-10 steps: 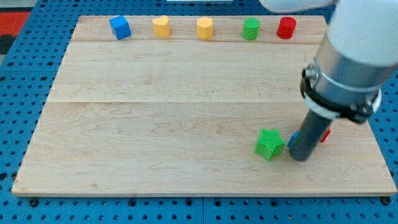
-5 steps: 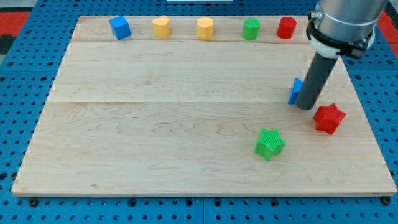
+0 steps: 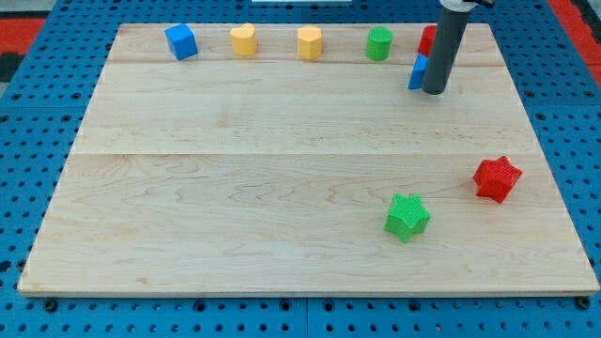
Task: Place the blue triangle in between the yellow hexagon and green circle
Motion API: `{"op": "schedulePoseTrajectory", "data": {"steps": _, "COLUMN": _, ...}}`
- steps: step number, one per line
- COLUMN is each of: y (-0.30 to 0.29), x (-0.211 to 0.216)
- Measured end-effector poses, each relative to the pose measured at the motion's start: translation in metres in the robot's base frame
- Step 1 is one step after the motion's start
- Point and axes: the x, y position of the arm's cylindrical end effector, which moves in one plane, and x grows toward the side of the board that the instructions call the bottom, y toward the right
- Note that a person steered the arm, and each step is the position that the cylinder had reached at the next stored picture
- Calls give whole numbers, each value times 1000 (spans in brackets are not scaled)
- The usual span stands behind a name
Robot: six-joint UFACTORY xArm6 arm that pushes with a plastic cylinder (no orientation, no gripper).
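Near the view's bottom the green star [image 3: 407,216] and red star [image 3: 496,178] lie well apart from the work. Farther up, my tip [image 3: 434,91], a bare rod holding nothing, touches the blue triangle [image 3: 418,70] on its right side, just below the red block [image 3: 428,39]. If I push further up, the triangle may jam against that red block or knock the green circle [image 3: 379,43], instead of entering the gap beside the yellow hexagon [image 3: 309,42].

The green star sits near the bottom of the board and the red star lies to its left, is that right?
Not quite. In the camera view the green star is near the board's bottom, but the red star lies to its right, slightly higher up.
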Motion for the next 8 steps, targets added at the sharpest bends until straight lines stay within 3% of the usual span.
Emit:
{"op": "schedulePoseTrajectory", "data": {"steps": 1, "y": -4, "x": -38}}
{"op": "schedulePoseTrajectory", "data": {"steps": 3, "y": -92, "x": -58}}
{"op": "schedulePoseTrajectory", "data": {"steps": 5, "y": -126, "x": -58}}
{"op": "schedulePoseTrajectory", "data": {"steps": 8, "y": -132, "x": -67}}
